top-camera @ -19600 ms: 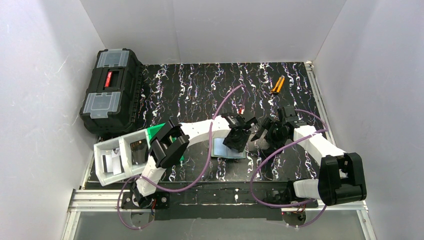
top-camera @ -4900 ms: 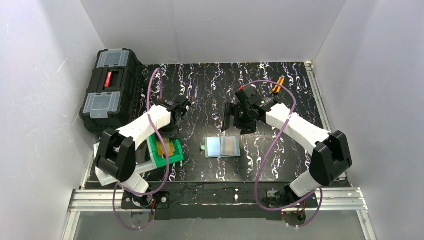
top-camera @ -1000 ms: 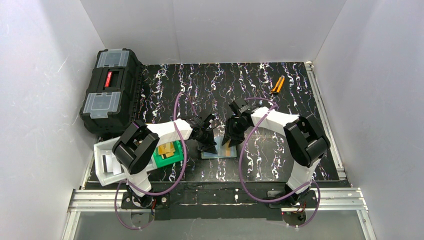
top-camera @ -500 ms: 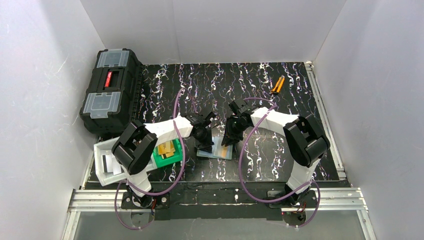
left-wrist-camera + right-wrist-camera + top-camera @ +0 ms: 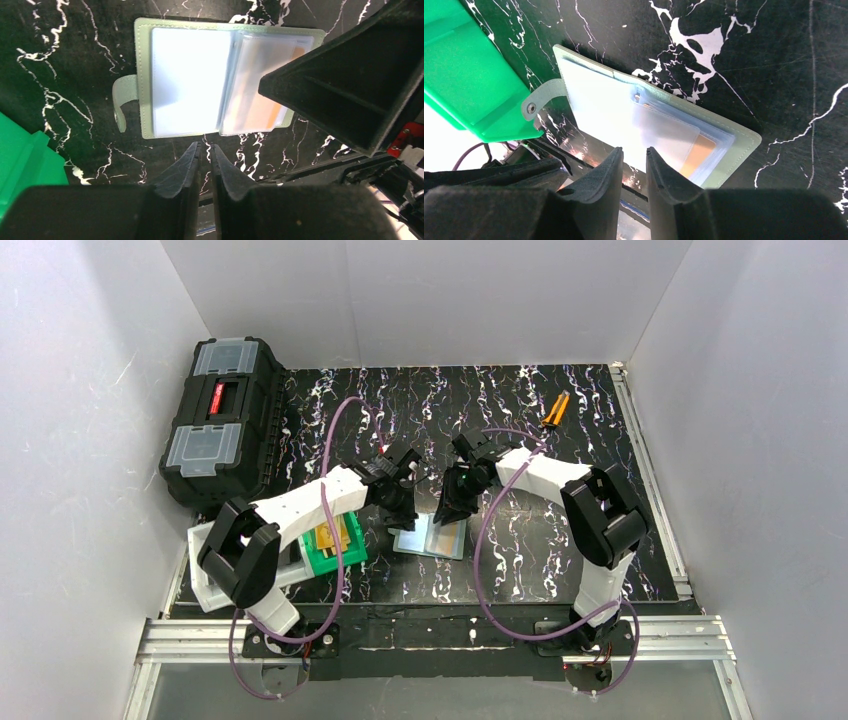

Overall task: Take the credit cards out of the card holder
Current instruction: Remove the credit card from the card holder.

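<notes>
The card holder (image 5: 432,539) lies open on the black marbled mat, its pale glossy inside up (image 5: 187,80) (image 5: 604,107). An orange credit card (image 5: 272,107) (image 5: 697,152) shows through the clear pocket of one panel. My left gripper (image 5: 401,504) (image 5: 205,146) hovers just off the holder's edge, its jaws a narrow slit apart with nothing between them. My right gripper (image 5: 447,510) (image 5: 634,150) hangs over the holder, jaws a little apart and empty. More gold-tan credit cards (image 5: 331,537) lie in the green bin.
The bright green bin (image 5: 349,554) (image 5: 469,75) stands just left of the holder, with a white-clear bin (image 5: 222,562) beside it. A black toolbox (image 5: 220,420) sits at the back left. An orange-handled tool (image 5: 555,410) lies at the back right.
My left gripper has lifted back off the holder and its jaws are now almost shut. The right gripper has shifted a little left. The holder has slid slightly left.
</notes>
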Robot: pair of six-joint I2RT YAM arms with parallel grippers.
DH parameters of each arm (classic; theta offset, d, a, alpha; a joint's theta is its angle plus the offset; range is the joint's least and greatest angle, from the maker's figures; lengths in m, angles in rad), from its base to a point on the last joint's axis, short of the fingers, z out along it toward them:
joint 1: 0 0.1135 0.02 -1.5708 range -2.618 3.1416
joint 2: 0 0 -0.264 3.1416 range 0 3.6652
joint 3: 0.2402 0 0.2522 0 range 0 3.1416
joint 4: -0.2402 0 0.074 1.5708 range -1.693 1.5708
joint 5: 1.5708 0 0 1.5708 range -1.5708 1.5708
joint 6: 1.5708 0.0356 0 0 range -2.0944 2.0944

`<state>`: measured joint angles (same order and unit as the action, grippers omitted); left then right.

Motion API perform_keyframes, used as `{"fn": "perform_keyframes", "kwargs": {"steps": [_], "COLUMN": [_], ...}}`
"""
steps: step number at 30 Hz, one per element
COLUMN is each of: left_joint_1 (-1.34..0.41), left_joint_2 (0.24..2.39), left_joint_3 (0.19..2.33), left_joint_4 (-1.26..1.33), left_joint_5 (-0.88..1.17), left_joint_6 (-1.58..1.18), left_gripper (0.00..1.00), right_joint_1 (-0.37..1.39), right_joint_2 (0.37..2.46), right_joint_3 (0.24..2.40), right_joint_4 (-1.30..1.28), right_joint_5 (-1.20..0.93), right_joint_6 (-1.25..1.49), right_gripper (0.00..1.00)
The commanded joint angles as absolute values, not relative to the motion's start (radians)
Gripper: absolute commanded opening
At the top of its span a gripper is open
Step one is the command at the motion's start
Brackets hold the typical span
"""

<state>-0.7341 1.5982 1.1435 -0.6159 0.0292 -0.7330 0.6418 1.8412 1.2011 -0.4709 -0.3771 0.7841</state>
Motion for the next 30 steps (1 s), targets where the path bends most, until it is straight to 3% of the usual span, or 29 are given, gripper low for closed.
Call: {"fn": "perform_keyframes", "kwargs": {"steps": [1, 5, 17, 26, 30], "left_joint_1": [-0.732, -0.769, -0.804, -0.805, -0.804], "left_joint_2": [1.579, 1.641, 1.814, 1.863, 1.871], "left_joint_3": [1.119, 1.155, 1.17, 1.151, 1.148], "left_joint_4": [-0.532, -0.49, -0.473, -0.505, -0.502], "left_joint_5": [0.128, 0.144, 0.023, -0.033, -0.028], "left_joint_6": [-0.696, -0.671, -0.654, -0.686, -0.689], "left_gripper": [0.16, 0.22, 0.21, 0.02, 0.0], "right_joint_1": [0.644, 0.621, 0.603, 0.603, 0.603], "right_joint_2": [1.828, 1.757, 1.753, 1.773, 1.793], "right_joint_3": [1.211, 1.148, 1.111, 1.128, 1.135], "right_joint_4": [-0.506, -0.499, -0.486, -0.481, -0.477], "right_joint_5": [-0.34, -0.275, -0.287, -0.302, -0.304], "right_joint_6": [0.79, 0.805, 0.801, 0.795, 0.792], "right_gripper": [0.32, 0.35, 0.37, 0.37, 0.37]}}
